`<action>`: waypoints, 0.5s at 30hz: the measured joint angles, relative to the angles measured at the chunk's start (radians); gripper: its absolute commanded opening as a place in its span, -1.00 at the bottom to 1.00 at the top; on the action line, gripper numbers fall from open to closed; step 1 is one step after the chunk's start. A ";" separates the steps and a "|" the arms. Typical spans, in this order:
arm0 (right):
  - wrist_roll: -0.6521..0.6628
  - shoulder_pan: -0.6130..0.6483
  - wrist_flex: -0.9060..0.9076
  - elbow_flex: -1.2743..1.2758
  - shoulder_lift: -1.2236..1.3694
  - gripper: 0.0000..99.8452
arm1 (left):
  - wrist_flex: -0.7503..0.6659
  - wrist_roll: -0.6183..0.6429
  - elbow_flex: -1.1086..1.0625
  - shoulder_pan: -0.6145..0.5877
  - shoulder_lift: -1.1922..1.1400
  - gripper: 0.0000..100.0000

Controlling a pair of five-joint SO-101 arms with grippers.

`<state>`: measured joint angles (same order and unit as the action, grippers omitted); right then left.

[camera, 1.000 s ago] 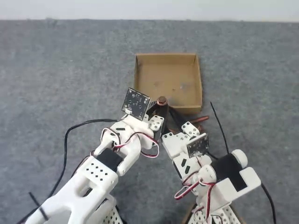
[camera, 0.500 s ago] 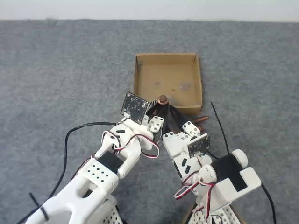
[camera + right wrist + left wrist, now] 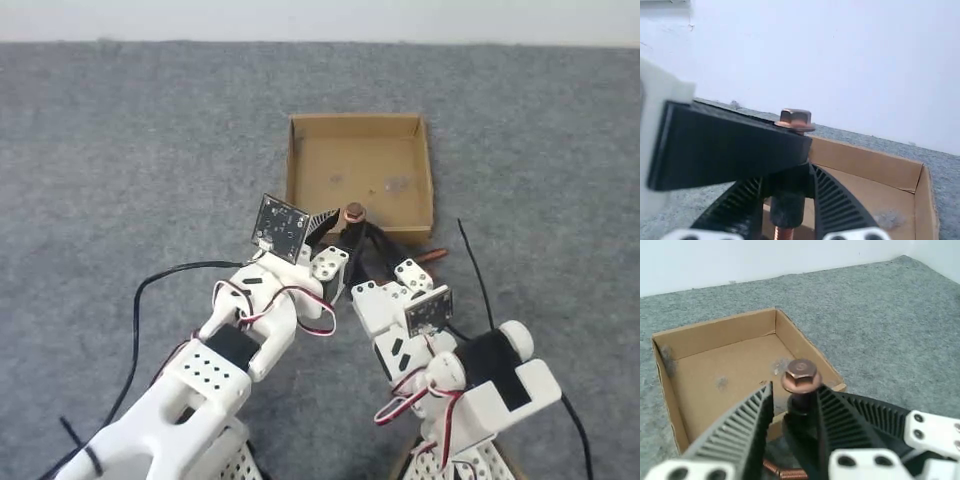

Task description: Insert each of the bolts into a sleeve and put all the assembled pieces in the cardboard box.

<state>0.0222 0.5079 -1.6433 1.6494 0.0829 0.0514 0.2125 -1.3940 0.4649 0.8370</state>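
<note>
From the high view, an open brown cardboard box (image 3: 360, 128) sits in the upper centre of the frame on the grey carpet (image 3: 140, 150). Just below the box's near wall, the left gripper (image 3: 338, 228) and the right gripper (image 3: 362, 238) meet at a copper-coloured hex-head bolt (image 3: 353, 212), which stands head-up. A second copper-coloured bolt (image 3: 430, 256) lies on the carpet just right of them, below the box's lower right corner.

In the left wrist view, the bolt sits in a black cylindrical sleeve (image 3: 800, 407), in front of the box. The left gripper's ribbed fingers (image 3: 752, 415) stand apart on either side of the sleeve, with a gap showing at one of them.

In the right wrist view, the right gripper's ribbed fingers (image 3: 832, 200) are clamped on the sleeve. The bolt's head shows above it and copper thread below. A black finger of the left gripper crosses just in front.
</note>
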 measured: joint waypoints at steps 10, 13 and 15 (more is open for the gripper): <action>0.000 -0.005 -0.009 0.000 0.000 -0.99 | -0.034 0.078 -0.002 0.005 0.000 -0.75; 0.000 -0.005 -0.009 0.000 0.000 -0.99 | -0.043 0.086 -0.003 0.005 -0.002 -0.75; 0.002 -0.005 -0.009 0.000 0.000 -0.99 | -0.044 0.087 -0.003 0.005 -0.002 -0.75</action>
<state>0.0238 0.5033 -1.6525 1.6494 0.0829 0.0069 0.3000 -1.3970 0.4695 0.8355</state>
